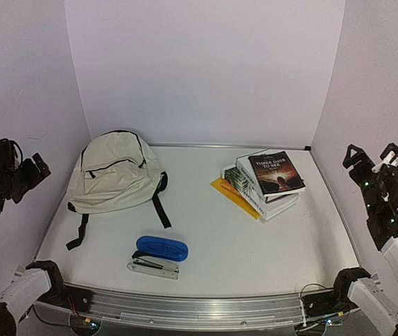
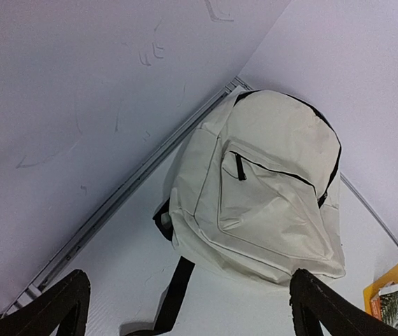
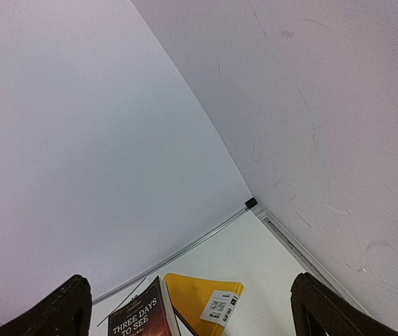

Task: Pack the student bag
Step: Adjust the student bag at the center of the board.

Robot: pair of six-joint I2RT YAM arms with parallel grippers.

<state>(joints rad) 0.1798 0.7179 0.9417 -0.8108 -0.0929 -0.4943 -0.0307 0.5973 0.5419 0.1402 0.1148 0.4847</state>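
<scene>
One student bag (image 1: 117, 172) lying flat, far left; stack of books (image 1: 265, 183), far right; my left pincer (image 2: 188, 283) and right pincer (image 3: 188, 285) gape wide, empty.

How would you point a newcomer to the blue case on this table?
Start at the cream student bag on the table's left side, then come toward the near edge. The blue case lies there, just behind a silver-and-black stapler. It is the only blue thing, oblong with rounded ends.

Matt cream cloth noted on student bag (image 1: 117, 173), 10 o'clock; glossy plastic on blue case (image 1: 162, 248); bright metal on stapler (image 1: 154, 266); glossy paper on top book (image 1: 276, 173); matt table (image 1: 254, 245).
</scene>
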